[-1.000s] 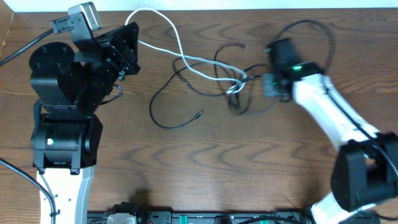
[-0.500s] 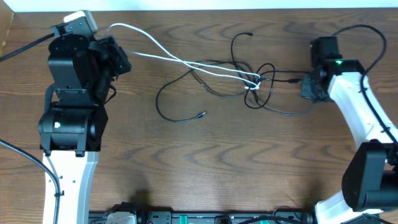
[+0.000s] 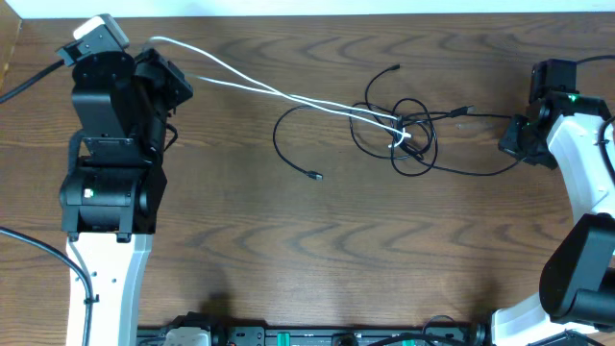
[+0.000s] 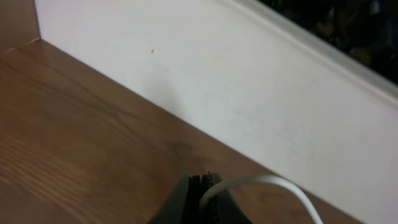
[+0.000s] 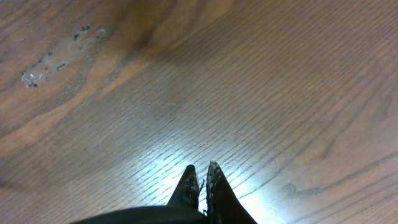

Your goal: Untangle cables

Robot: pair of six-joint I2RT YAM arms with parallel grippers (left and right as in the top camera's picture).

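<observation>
A white cable point(image 3: 288, 95) runs taut from my left gripper point(image 3: 183, 82) at the far left to a knot point(image 3: 404, 133) right of centre. There it winds through loops of thin black cables point(image 3: 423, 154). In the left wrist view my left gripper point(image 4: 202, 186) is shut on the white cable point(image 4: 273, 182). One black cable point(image 3: 476, 171) leads from the knot to my right gripper point(image 3: 514, 144), which is shut on it at the right edge. The right wrist view shows the right gripper point(image 5: 202, 177) pressed together over bare wood. A loose black plug end point(image 3: 315, 176) lies left of the knot.
A white wall point(image 4: 249, 93) borders the table's far edge, close to my left gripper. Thick black cords run from the arm bases at the far left point(image 3: 29, 77) and far right point(image 3: 591, 60). Dark hardware point(image 3: 288, 336) lines the front edge.
Both arms have drawn apart, the left toward the far left corner and the right to the right edge. The white cable has pulled straight and the tangle has slid right.
</observation>
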